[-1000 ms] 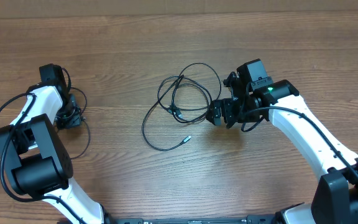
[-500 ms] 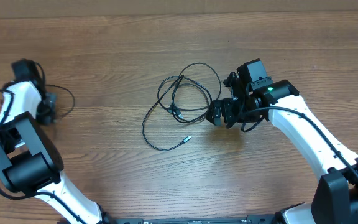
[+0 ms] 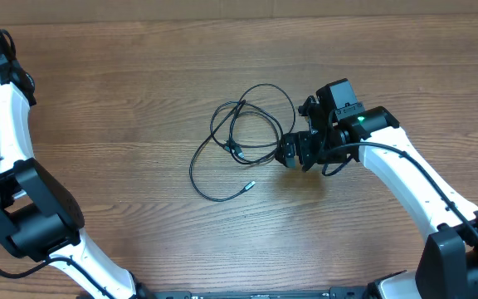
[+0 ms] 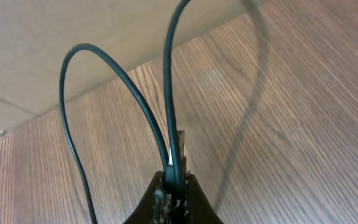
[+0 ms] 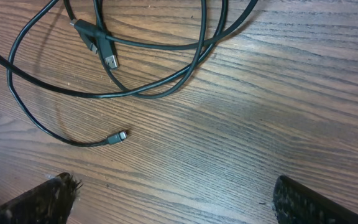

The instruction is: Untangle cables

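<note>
One thin black cable (image 4: 72, 106) rises in two loops out of my left gripper (image 4: 176, 180), which is shut on it just below its small plug end (image 4: 182, 146). That gripper hangs above the table's far left corner. The other cables (image 3: 243, 133) lie in a loose tangle of loops at the middle of the table, with a small silver plug end (image 3: 251, 185) pointing toward the right. My right gripper (image 3: 292, 153) sits just right of that tangle, open, with bare wood between its fingers (image 5: 55, 196). In the right wrist view the tangled cables (image 5: 160, 87) lie ahead of the fingers.
The wooden table (image 3: 139, 224) ends at its far edge along a beige surface (image 3: 222, 8). My left arm (image 3: 7, 124) runs up the table's left side. My right arm (image 3: 405, 183) crosses the right side.
My left arm has swung from the table's left middle to the far left corner, carrying its cable along. The right arm and the central tangle have not moved.
</note>
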`<state>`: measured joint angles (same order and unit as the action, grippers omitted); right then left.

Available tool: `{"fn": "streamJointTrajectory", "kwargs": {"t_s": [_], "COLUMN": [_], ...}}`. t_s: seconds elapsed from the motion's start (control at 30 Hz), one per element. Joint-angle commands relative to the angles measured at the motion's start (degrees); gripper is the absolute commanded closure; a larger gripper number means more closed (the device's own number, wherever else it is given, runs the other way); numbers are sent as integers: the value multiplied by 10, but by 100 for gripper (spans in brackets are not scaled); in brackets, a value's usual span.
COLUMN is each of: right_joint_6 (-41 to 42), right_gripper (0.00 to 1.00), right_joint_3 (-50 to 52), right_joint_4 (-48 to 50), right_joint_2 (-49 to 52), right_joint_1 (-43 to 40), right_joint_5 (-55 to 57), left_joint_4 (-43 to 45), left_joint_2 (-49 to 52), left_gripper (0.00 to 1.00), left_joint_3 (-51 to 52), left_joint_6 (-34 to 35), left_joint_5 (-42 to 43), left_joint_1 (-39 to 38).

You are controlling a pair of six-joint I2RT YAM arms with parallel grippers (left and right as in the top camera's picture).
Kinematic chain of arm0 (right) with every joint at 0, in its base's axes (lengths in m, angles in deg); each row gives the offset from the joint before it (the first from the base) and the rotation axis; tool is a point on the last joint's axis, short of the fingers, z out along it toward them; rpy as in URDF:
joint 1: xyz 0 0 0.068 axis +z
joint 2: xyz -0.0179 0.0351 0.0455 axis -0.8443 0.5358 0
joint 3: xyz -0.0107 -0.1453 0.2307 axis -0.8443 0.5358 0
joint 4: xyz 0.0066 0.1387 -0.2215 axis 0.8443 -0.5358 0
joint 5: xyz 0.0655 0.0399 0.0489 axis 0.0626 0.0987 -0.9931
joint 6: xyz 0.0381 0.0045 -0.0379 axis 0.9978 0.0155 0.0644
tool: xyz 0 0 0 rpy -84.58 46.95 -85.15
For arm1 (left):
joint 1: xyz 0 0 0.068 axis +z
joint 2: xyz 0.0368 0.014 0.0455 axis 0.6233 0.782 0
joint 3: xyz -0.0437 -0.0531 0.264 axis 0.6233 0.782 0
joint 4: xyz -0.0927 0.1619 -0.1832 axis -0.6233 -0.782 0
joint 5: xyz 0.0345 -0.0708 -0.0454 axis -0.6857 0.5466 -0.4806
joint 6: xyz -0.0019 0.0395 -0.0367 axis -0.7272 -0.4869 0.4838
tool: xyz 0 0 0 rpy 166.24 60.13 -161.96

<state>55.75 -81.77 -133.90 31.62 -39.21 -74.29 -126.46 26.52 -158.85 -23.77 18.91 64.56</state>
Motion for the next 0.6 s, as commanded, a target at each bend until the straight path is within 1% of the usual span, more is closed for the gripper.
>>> {"fn": "streamJointTrajectory", "kwargs": {"t_s": [0.0,0.17,0.3,0.43,0.57], "right_joint_6": [-2,-2,-2,-2,-2], "right_gripper": [0,0,0,0,0], "right_joint_3": [-12,-12,-12,-12,-12], "right_joint_4": [3,3,3,3,3], "right_joint_2": [-11,-11,-11,-11,-11], "right_joint_1": [-2,-2,-2,-2,-2], "right_joint_5": [2,2,2,2,2], "left_joint_4": [3,17,39,70,76], "left_joint_2": [3,5,11,24,60], "left_gripper": [96,96,96,96,96], "left_joint_3": [-10,-7,6,27,33], "left_joint_6": [-25,-26,-52,-129,-202], "left_joint_5": [69,186,218,269,360], "left_joint_1": [6,15,19,24,29]}}
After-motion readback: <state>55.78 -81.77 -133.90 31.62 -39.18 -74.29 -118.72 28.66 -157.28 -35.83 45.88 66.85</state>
